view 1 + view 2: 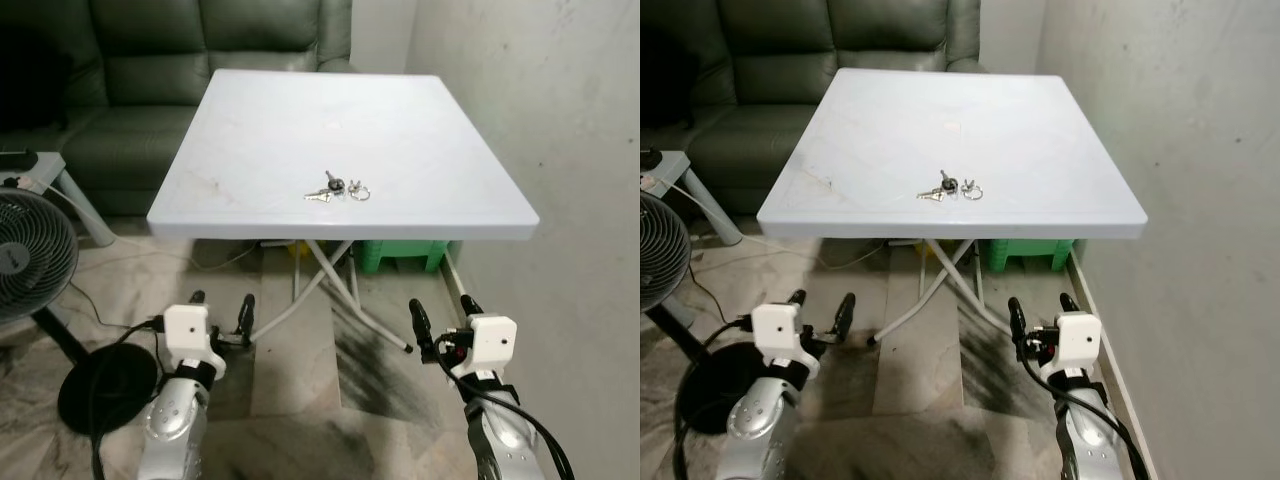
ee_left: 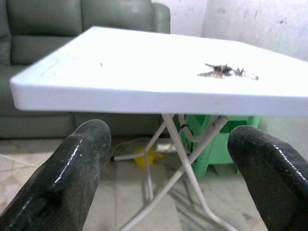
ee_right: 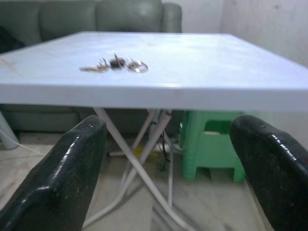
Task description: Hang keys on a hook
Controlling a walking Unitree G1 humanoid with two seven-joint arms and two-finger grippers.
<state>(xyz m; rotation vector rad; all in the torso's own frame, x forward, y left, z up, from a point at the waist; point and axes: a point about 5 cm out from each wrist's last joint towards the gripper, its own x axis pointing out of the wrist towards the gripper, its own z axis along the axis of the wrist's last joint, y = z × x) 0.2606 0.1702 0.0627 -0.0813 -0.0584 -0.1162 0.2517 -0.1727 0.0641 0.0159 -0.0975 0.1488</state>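
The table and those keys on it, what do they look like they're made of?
The table looks like moulded white plastic: a matte, faintly scuffed top with a rounded rim, on thin folding legs that seem to be white-painted metal tube. The keys look like metal: small silvery, shiny blades and rings, with one dark head, possibly plastic or rubber; too small to be sure.

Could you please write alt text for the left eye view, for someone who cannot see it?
A bunch of keys lies near the front edge of a white folding table. Below, the left gripper and right gripper hang open before it.
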